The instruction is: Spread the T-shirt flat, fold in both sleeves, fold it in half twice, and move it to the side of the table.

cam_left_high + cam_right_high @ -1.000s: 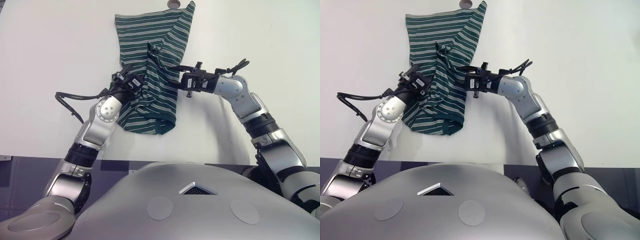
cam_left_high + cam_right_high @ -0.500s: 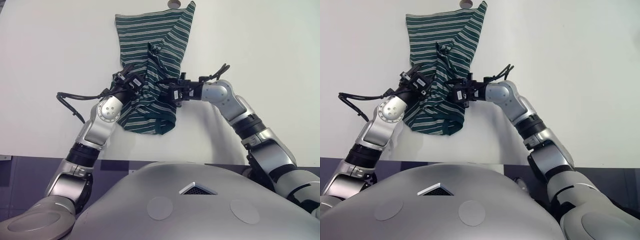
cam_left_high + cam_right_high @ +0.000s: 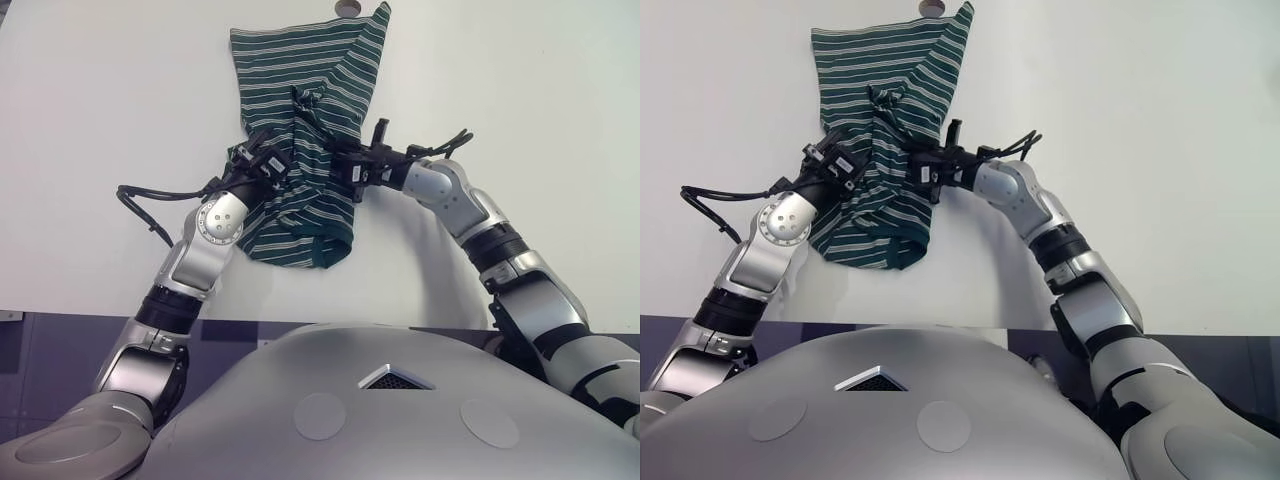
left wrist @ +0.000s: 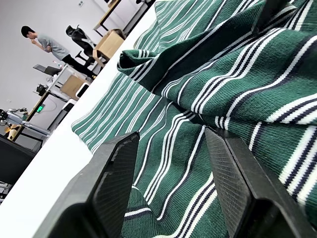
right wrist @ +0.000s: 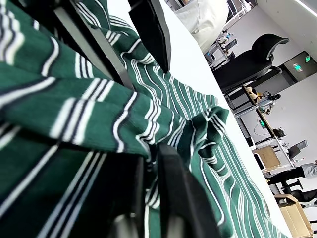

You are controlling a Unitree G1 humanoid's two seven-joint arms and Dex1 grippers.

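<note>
Well, you're barely started: the striped T-shirt (image 3: 300, 60) lies bunched, nothing folded. Your right gripper (image 3: 338, 167) pinches a fold; your left gripper (image 4: 171, 148) hangs open.

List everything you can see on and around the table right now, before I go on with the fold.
T-shirt: one, dark green with white stripes, bunched and wrinkled on the middle of the table, between the two arms.
Table: one, white, under the T-shirt.
Small round object: one, grey, at the table's far edge, next to the T-shirt's far end.
Office chair: at least one, black, in the room beyond the table.
Left gripper: one, black, open, low over the T-shirt's left side.
Right gripper: one, black, at the T-shirt's right edge.
</note>
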